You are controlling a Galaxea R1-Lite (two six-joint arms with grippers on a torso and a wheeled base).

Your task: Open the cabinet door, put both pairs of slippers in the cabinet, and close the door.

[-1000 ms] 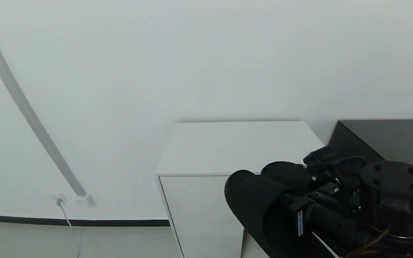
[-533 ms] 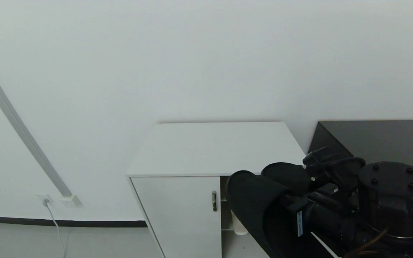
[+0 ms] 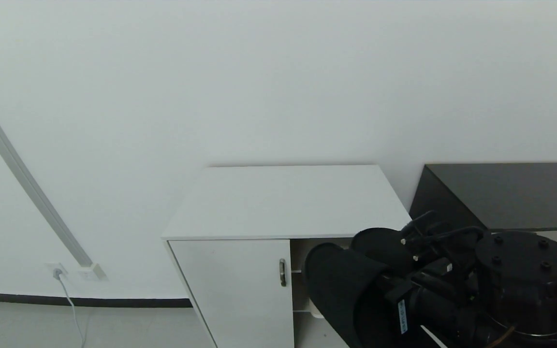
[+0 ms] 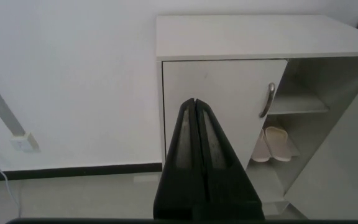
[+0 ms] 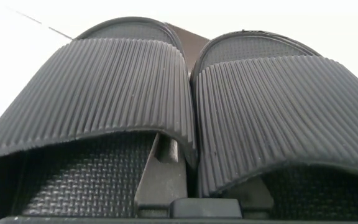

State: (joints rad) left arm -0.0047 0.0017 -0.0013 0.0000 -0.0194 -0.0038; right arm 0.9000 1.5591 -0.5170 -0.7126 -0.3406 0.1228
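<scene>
2 pairs: the black slippers (image 3: 341,285) hang off the floor in the right gripper (image 5: 166,155), just in front of the cabinet (image 3: 283,203). The white slippers (image 4: 275,144) lie side by side on a lower shelf (image 4: 272,163) inside it.
Cabinet: the right half stands open, while the left door (image 3: 232,290) with its handle (image 3: 282,272) is shut.
Right gripper: clamped on the black pair, reaching in between the 2 slippers and pinching their inner edges together.
Left gripper (image 4: 195,143): fingers pressed together, holding nothing.
Risk 1: 1 pinch carries 2 soft slippers, so a bump or quick swing could let 1 slide out or fan apart.
Risk 2: the wide pair could catch the shut door's edge or a shelf front if it goes in off-centre.
Risk 3: set down low, it could shove the white pair, so another shelf (image 4: 297,104) looks safer.
Right arm: low at the right of the head view, slippers pointing toward the open half.
Left arm: gripper aimed at the shut door, well apart from it.
</scene>
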